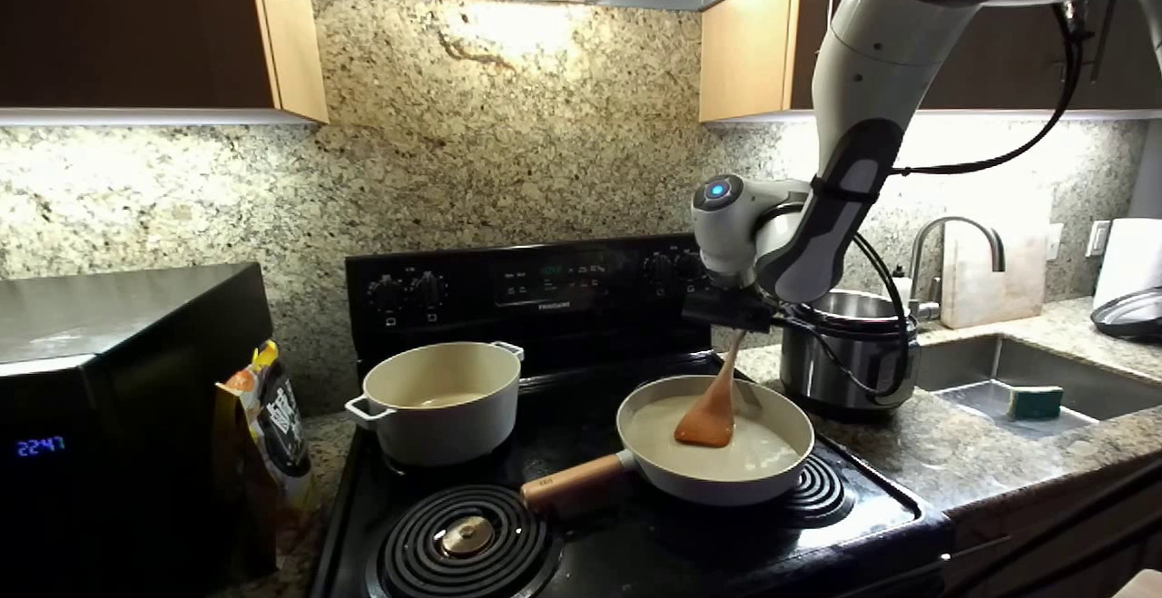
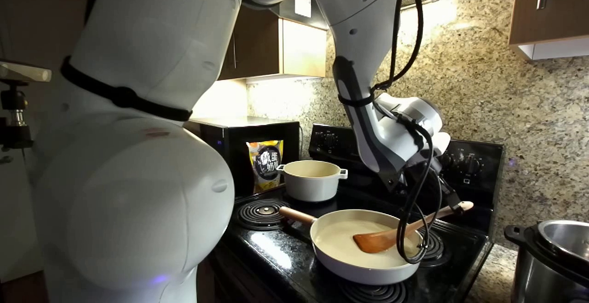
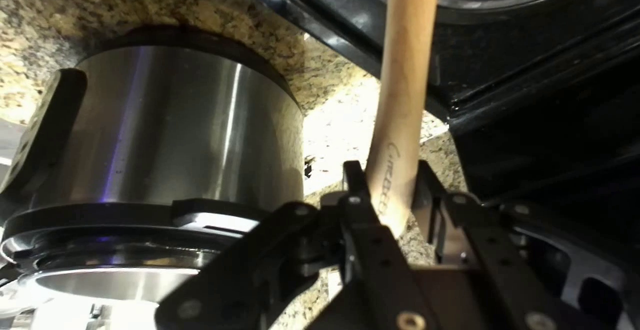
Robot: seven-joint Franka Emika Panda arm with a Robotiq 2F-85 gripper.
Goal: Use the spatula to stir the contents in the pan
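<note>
The wooden spatula (image 1: 717, 407) leaned into the frying pan (image 2: 363, 274), its flat blade down at the pale, probably thin contents (image 1: 763, 451). It looked light, stiff and hard to break, though its smooth, rounded handle seemed liable to twist under sideways push. The gripper (image 3: 389, 176) had it pinched near the handle's end; a hold closer to the blade would likely steer better. The pan stood on the electric coil stove (image 1: 604, 557).

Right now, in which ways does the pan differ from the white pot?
The pan is shallow; the white pot is deeper. The pan has one long wooden handle; the white pot has two short side handles. The spatula, held by the gripper, reaches into the pan; the white pot stands apart from the spatula. Both are pale inside and stand on the stove.
</note>
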